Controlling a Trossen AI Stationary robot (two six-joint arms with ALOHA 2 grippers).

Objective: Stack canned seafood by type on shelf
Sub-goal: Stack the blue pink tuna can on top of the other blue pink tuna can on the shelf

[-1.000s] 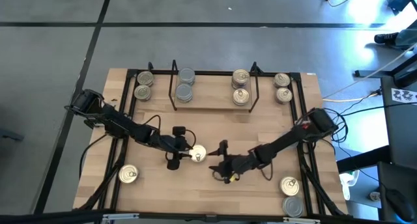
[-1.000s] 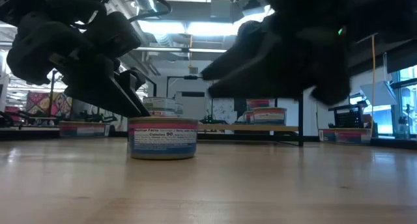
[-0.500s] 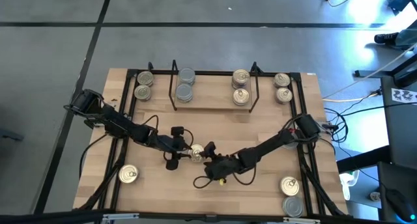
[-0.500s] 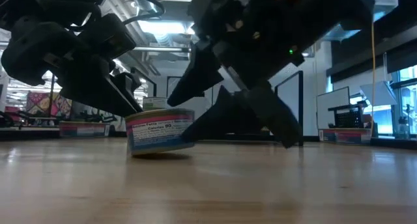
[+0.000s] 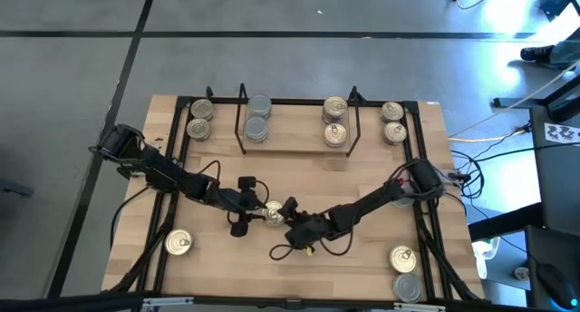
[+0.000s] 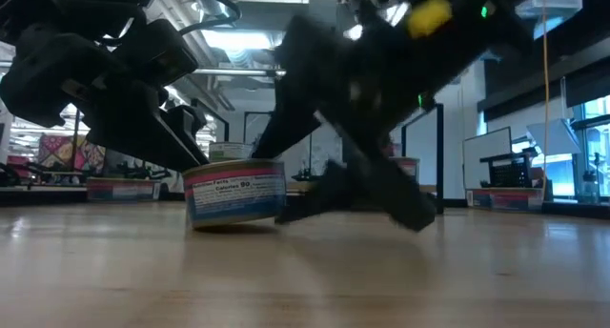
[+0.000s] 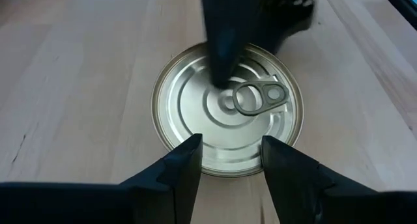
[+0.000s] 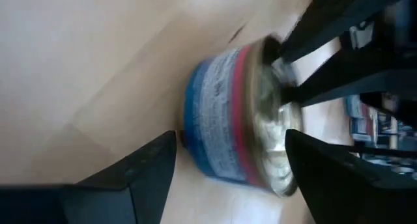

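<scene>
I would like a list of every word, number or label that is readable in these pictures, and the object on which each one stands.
"Calories 90": on the label of the tin between the two grippers, low view.
Line above it on that label: too small to read with certainty.
Label on the same tin in the right wrist view: blurred, unreadable.
Labels of the tins on the shelf behind: too small to read.
Lid with pull ring: no text.

Silver-topped tin (image 7: 228,110) with blue-and-red label, pale wooden table (image 5: 362,167), black pincers
</scene>
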